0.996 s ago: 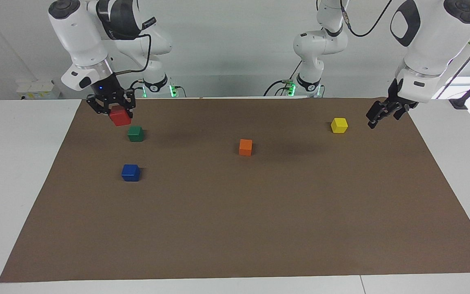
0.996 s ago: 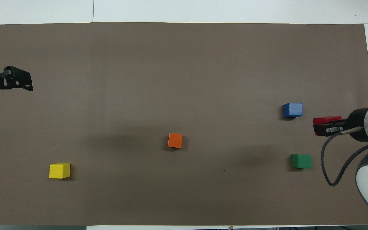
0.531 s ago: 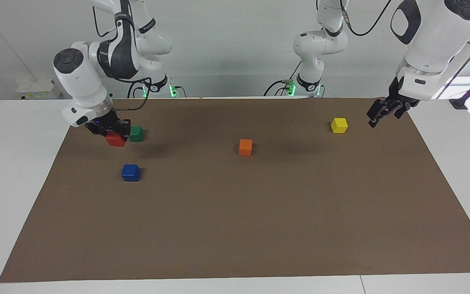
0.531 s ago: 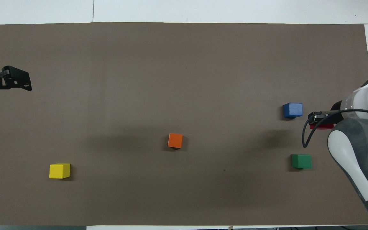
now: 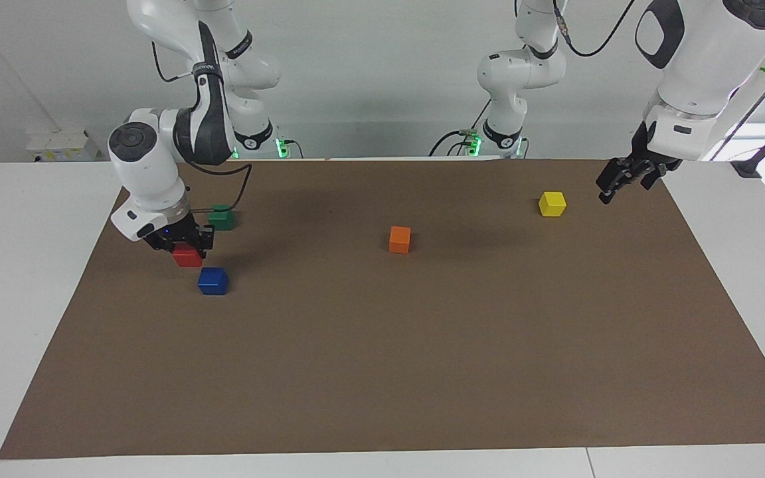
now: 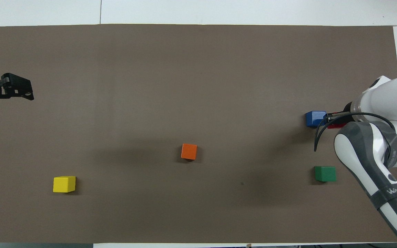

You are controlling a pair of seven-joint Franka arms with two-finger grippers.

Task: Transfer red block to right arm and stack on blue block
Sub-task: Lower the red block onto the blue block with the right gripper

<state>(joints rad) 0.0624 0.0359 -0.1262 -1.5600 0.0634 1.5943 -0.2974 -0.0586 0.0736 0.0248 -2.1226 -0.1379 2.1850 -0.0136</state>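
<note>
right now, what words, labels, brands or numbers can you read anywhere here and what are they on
"WAN": start of a white word on the dark grey link of the right arm, overhead view; the letters after it cannot be read.
White lettering on the same link in the facing view: too small to read.
Nothing else carries readable text.
</note>
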